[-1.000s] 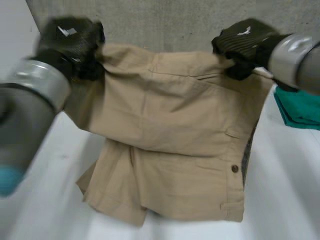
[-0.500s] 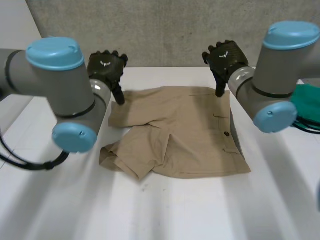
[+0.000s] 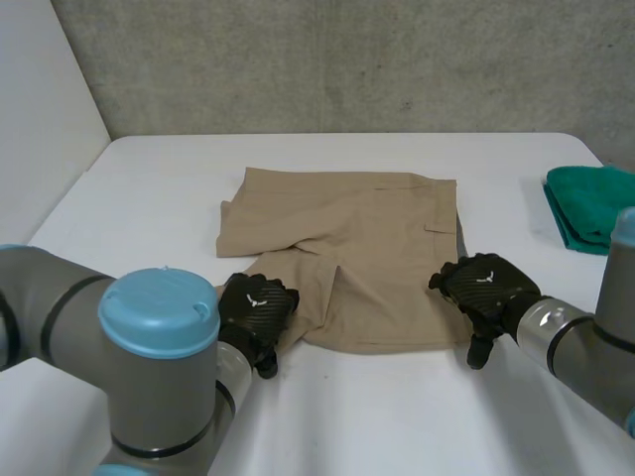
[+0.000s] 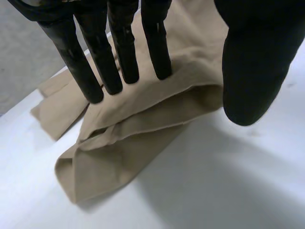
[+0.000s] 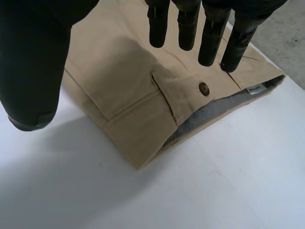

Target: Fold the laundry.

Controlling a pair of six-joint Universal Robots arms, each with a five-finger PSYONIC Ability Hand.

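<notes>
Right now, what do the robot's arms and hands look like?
The left arm and right arm are thick grey tubes, and the left one has a round light-blue cap at its joint. The left robot hand and right robot hand are black, with long slim fingers, a fat thumb and a small white mark on the back.

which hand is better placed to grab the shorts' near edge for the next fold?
Right, probably. The right hand is open at a flat, crisp corner of the shorts, which lies between thumb and fingers; the left hand, also open, faces a bunched, doubled-over edge.
</notes>
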